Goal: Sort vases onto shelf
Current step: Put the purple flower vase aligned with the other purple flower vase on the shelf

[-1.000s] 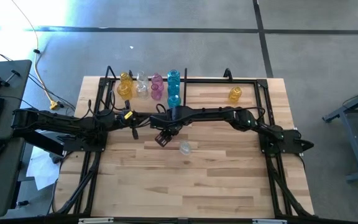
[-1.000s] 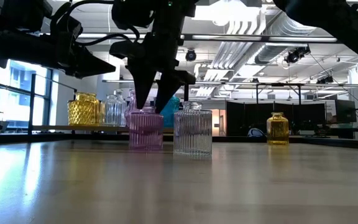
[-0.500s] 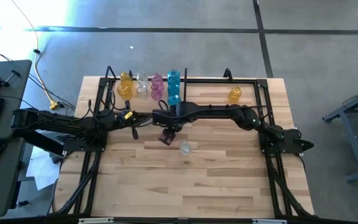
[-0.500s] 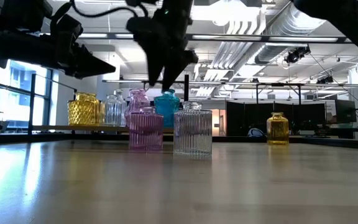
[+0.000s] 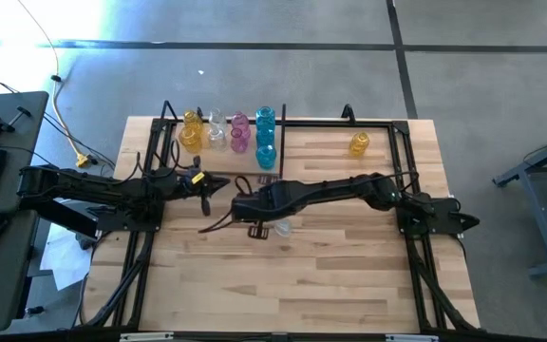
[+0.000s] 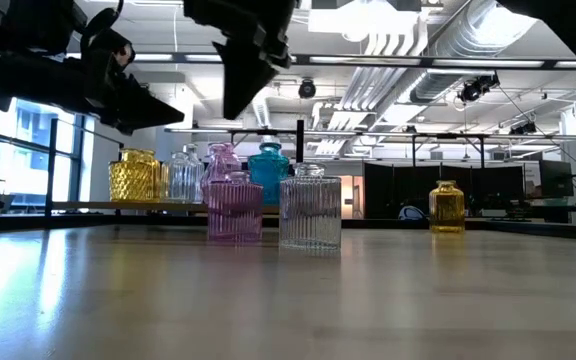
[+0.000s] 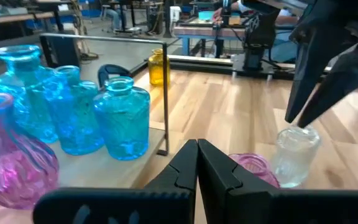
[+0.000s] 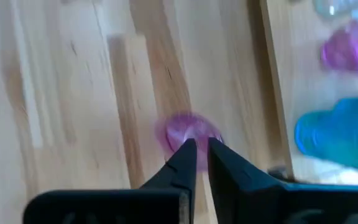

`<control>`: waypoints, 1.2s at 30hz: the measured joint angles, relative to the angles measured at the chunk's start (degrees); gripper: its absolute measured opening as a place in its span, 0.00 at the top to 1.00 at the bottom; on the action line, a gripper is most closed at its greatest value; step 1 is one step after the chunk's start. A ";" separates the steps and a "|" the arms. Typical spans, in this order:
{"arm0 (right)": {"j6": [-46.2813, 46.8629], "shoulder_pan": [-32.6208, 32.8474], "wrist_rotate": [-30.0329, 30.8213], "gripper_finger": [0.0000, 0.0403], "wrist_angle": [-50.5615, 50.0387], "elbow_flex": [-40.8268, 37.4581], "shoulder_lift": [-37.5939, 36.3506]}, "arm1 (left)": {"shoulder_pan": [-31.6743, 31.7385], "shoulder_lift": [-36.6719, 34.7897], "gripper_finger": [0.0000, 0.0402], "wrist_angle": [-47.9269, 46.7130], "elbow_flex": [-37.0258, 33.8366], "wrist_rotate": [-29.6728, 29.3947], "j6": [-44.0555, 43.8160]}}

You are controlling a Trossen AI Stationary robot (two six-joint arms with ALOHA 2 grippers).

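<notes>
Lifted off the ribbed pink jar (image 6: 234,208), the right gripper (image 8: 196,154) hangs narrowed, empty. Clear ribbed jar (image 6: 310,207) stands at its 3 o'clock. Left gripper (image 7: 196,163) is pinched closed beside the shelf (image 5: 283,130).

Pale wood plank table (image 5: 330,275), black rod shelf (image 5: 283,122) w/ upright divider at far edge, yellow, clear, pink & teal vases (image 5: 226,133) grouped in its left section, one yellow vase (image 5: 359,143) alone on table right of the shelf, pink vase (image 6: 234,207) & clear ribbed vase (image 6: 310,209) side by side mid-table.
</notes>
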 joint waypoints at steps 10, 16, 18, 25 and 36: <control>-7.49 1.04 -5.05 0.99 20.96 -7.57 0.37 | -0.02 0.13 1.00 -2.28 0.00 0.05 -2.52; -9.10 0.81 -5.36 1.00 31.24 -15.81 -0.11 | -0.02 0.17 1.00 -2.61 0.00 -0.17 -3.21; -9.78 0.83 -5.31 1.00 32.16 -17.76 -2.01 | -0.02 0.17 1.00 -2.54 0.00 -1.43 -3.64; -12.92 -0.75 -5.00 1.00 46.03 -34.07 -11.97 | -0.02 0.17 1.00 -2.50 0.00 -2.03 -5.23; -15.04 -4.51 -1.42 1.00 65.55 -64.07 -35.42 | -2.31 0.76 0.87 -2.42 1.52 -2.18 -8.31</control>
